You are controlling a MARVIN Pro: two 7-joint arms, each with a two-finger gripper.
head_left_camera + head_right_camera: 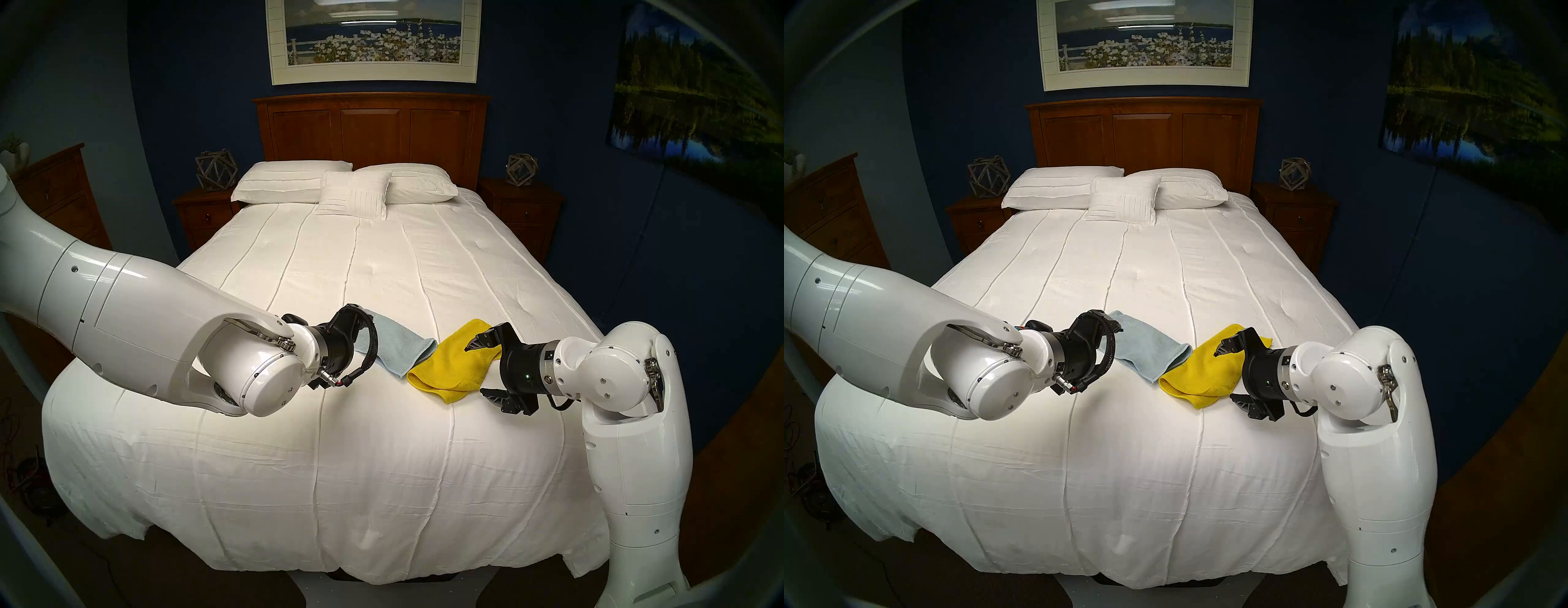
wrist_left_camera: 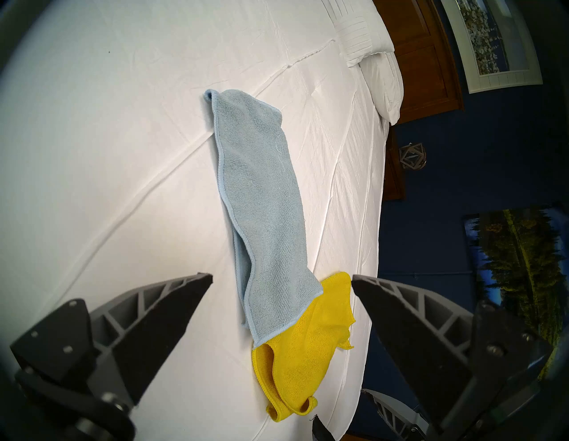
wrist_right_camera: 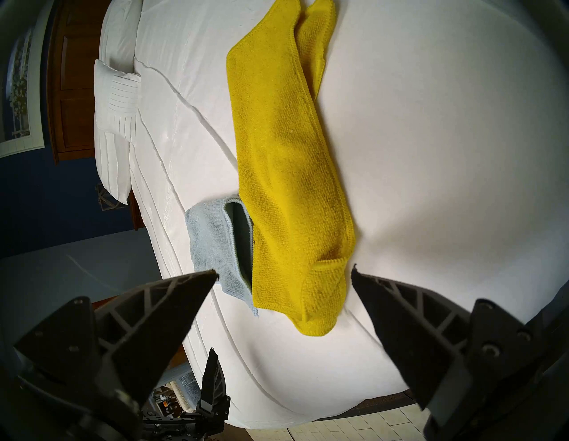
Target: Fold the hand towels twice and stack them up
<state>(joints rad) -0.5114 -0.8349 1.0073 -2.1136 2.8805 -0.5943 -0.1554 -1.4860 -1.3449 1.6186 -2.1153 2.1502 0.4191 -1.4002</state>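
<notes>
A pale blue hand towel (image 1: 396,346) (image 2: 261,200) lies on the white quilt as a long folded strip, loosely doubled over. Its right end touches a bright yellow hand towel (image 1: 447,367) (image 3: 286,154), also doubled into a rumpled strip with its layers gaping at the near end. In the left wrist view the blue end overlaps the yellow one. My left gripper (image 2: 281,278) hovers open and empty over the blue towel's left part; in the head views its wrist hides the fingers. My right gripper (image 1: 475,370) (image 3: 284,271) stands open and empty, its fingers straddling the yellow towel's right end.
The white quilt (image 1: 360,263) covers the whole bed and drops off at the foot edge just in front of the towels. Three white pillows (image 1: 352,189) sit by the wooden headboard (image 1: 371,127). Nightstands (image 1: 524,212) flank the bed; a dresser (image 1: 55,187) stands at far left.
</notes>
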